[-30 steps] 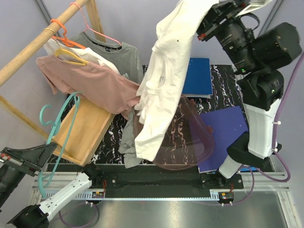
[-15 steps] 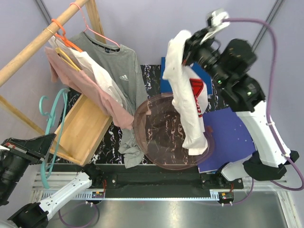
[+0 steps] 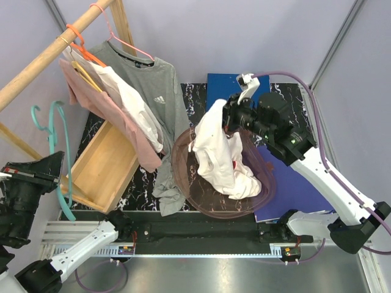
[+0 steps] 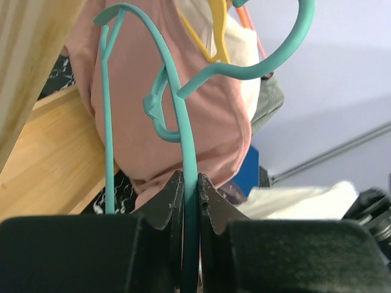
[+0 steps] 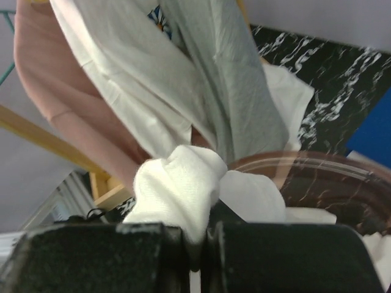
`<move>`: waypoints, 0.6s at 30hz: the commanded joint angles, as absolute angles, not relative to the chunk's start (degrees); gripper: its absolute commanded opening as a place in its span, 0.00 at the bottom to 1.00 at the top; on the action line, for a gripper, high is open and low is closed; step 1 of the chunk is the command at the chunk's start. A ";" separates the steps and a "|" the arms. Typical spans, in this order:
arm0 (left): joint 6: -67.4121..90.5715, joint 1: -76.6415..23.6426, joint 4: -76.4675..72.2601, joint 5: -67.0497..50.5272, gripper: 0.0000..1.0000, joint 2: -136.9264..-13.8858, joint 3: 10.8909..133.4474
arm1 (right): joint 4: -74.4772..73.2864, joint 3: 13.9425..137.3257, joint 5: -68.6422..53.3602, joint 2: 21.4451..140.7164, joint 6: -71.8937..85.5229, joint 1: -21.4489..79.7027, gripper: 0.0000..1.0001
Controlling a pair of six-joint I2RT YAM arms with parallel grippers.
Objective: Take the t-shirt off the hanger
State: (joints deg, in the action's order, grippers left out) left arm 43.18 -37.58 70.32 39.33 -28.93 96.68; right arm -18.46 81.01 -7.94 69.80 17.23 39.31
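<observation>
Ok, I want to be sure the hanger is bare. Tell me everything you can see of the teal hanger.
The teal hanger is a thin rod frame, plastic by its look, with a curved hook and a small loop below the neck. It is bare: no garment hangs on it. The left gripper holds it, jaws shut on one sloping arm, hook end farthest from the jaws, beside the wooden tray. The pink shirt shows behind it; whether they touch cannot be told.
</observation>
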 commanded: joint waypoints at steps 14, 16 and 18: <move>49.48 -37.79 53.53 57.29 0.00 -40.16 99.31 | -19.69 59.60 -20.74 61.71 27.86 39.29 0.84; 49.75 -37.79 53.00 58.88 0.00 -41.39 99.84 | -20.30 58.89 -20.92 60.65 27.60 39.29 0.84; 50.18 -37.79 52.65 61.51 0.00 -41.48 100.02 | -21.35 58.27 -20.92 59.42 26.98 39.29 0.85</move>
